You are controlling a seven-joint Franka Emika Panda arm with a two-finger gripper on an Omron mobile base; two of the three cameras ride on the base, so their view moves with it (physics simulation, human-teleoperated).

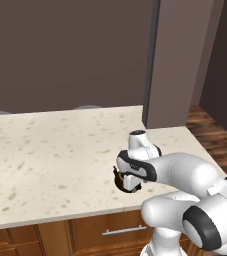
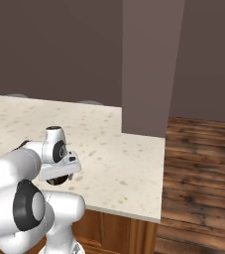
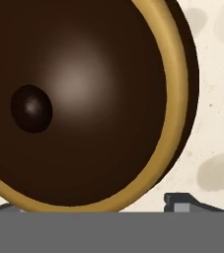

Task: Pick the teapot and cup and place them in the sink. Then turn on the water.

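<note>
In the left base view, the white arm is bending forward and down over the speckled cream surface [image 1: 50,160], and the end effector [image 1: 128,186] is sitting low over the teapot [image 1: 120,181], which is resting near the front edge of the surface, well right of its middle. Only a dark brown sliver of the pot, with a thin spout on its left, is peeking out beneath the hand.

In the right base view, the hand is covering the same spot, with a small dark arc of the teapot [image 2: 59,180] showing below it, close to the front edge and well apart from the brown pillar [image 2: 148,74] at the back.

In the hand view, the camera is looking straight down onto the closed teapot [image 3: 79,99], its gold rim curving around the dark lid. One grey fingertip [image 3: 182,203] is standing just outside the rim, so the jaws are spread wide around the pot and are not yet gripping anything.

The teapot is looking rigid, glazed and probably slippery, likely breakable if dropped. Its squat round body is offering little flat purchase, so squeezing across the widest part of the body seems the safest hold.
</note>
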